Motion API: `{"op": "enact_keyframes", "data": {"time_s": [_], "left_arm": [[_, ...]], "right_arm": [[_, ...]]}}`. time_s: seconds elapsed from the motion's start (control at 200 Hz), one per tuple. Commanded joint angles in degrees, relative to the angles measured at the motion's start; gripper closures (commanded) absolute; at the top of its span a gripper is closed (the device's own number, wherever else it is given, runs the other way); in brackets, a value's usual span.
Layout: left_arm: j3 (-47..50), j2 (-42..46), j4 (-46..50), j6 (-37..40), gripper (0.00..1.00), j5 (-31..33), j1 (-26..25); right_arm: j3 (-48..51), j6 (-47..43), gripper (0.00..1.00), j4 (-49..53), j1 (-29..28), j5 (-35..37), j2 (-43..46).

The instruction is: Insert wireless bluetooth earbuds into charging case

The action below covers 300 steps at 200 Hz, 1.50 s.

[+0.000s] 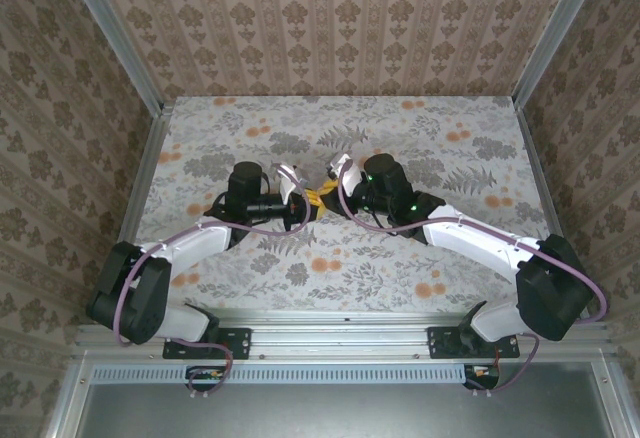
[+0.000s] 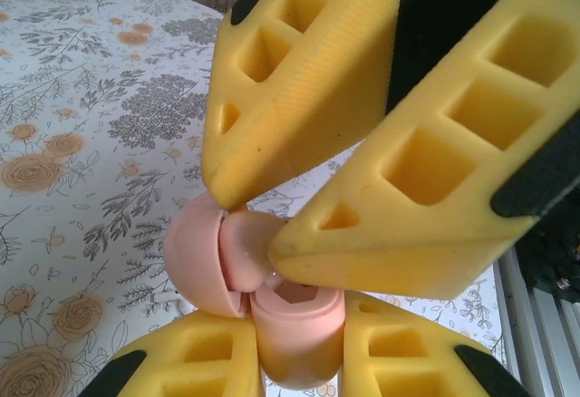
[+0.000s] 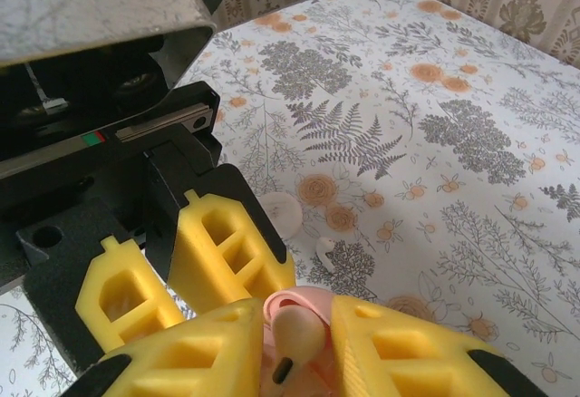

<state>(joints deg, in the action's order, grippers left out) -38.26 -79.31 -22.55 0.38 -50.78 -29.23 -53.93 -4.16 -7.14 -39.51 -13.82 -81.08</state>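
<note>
Pinching the open charging case (image 2: 292, 338), the left tool (image 2: 294, 320) steadies it while the right tool (image 3: 296, 324) pinches an earbud (image 3: 294, 338) at its mouth, apparently not yet seated.

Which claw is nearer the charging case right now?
Left. The left claw clamps the charging case between its fingers. The right claw faces it from the opposite side, fingertips just touching its opened half.
</note>
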Motion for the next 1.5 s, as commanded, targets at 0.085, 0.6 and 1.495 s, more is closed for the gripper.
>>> {"op": "enact_keyframes", "data": {"time_s": [0.085, 0.6, 1.495], "left_arm": [[-1.7, 2.4, -1.9, -0.3, 0.81, -1.1, -0.4], [-0.2, 4.2, -0.2, 3.9, 0.81, 0.2, -0.4], [1.4, 7.0, 7.0, 17.1, 0.81, 5.9, -2.6]], "right_arm": [[-0.8, 0.4, 0.69, 0.8, -0.5, -1.6, -0.1], [1.1, 8.5, 0.6, -0.7, 3.4, -10.0, 7.5], [-7.5, 30.9, 0.66, 16.1, 6.0, -20.7, 3.5]]}}
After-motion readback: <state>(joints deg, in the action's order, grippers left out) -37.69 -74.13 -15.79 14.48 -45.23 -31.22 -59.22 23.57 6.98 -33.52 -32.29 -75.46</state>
